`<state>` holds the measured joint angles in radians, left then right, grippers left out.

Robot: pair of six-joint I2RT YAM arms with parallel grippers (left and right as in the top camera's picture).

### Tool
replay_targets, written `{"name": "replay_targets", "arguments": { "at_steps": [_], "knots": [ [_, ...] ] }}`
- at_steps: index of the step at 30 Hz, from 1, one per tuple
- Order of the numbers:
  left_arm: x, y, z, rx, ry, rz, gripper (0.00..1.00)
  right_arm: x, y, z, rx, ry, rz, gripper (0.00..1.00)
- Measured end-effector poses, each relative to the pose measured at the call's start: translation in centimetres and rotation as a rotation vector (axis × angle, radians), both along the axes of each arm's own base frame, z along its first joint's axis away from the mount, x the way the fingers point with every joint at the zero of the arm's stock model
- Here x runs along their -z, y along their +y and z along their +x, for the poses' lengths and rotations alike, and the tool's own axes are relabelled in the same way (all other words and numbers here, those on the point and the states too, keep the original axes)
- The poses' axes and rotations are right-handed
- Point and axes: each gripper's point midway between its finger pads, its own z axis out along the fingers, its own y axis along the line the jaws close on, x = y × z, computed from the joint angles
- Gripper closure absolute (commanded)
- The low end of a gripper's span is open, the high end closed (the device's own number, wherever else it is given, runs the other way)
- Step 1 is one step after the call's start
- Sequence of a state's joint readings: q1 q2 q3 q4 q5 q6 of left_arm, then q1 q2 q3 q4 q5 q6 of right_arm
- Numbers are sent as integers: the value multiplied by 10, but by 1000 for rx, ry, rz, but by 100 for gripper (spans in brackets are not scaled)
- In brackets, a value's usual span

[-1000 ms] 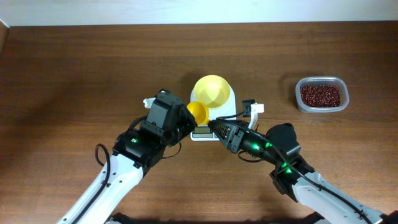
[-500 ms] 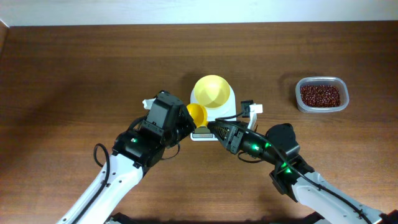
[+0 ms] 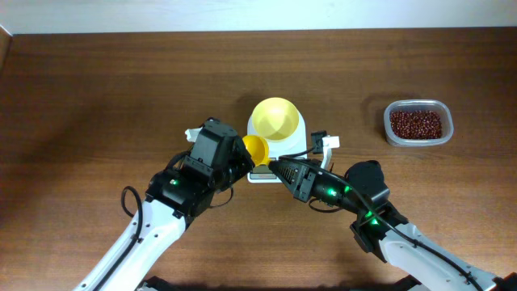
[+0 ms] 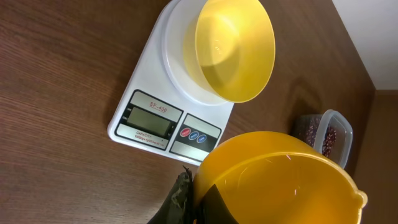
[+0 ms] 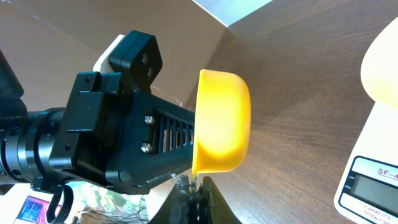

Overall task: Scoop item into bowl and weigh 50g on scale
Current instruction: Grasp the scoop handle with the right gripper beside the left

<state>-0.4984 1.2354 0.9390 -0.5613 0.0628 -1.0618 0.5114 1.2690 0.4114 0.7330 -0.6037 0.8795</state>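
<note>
Left gripper [image 3: 237, 155] jaws are pinching the darker yellow scoop [image 3: 256, 147], holding it tipped sideways over the scale's [image 3: 302, 136] front-left corner. Right gripper [image 3: 274, 165] jaws are pressing together, tips sitting on the scoop above the scale's front edge. Pale yellow bowl [image 3: 275, 119] is resting on the scale mid-desk; beans [image 3: 416, 123] are lying in the clear tub [image 3: 388, 129] toward the desk's [image 3: 97, 97] right edge.

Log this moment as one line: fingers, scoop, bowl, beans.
left fingers shut on empty scoop | right fingers shut on scoop | bowl empty on scale | beans in tub
</note>
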Motion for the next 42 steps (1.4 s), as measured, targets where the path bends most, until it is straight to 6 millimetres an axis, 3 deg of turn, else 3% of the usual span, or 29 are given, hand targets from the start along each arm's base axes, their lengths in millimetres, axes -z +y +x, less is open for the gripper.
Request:
{"name": "replay_targets", "arguments": {
  "at_steps": [8, 17, 23, 30, 42],
  "knots": [
    [1, 0, -1, 0, 4, 2, 100, 0, 0, 0, 0, 0, -1, 96],
    [2, 1, -2, 0, 11, 5, 100, 0, 0, -1, -4, 1, 1, 87],
    [2, 3, -2, -5, 10, 12, 100, 0, 1, -1, -7, 2, 1, 92],
    [2, 2, -2, -5, 10, 12, 100, 0, 1, -1, -7, 4, 2, 87],
    [3, 3, -2, -7, 9, 15, 100, 0, 1, -1, -8, 4, 2, 90]
  ]
}}
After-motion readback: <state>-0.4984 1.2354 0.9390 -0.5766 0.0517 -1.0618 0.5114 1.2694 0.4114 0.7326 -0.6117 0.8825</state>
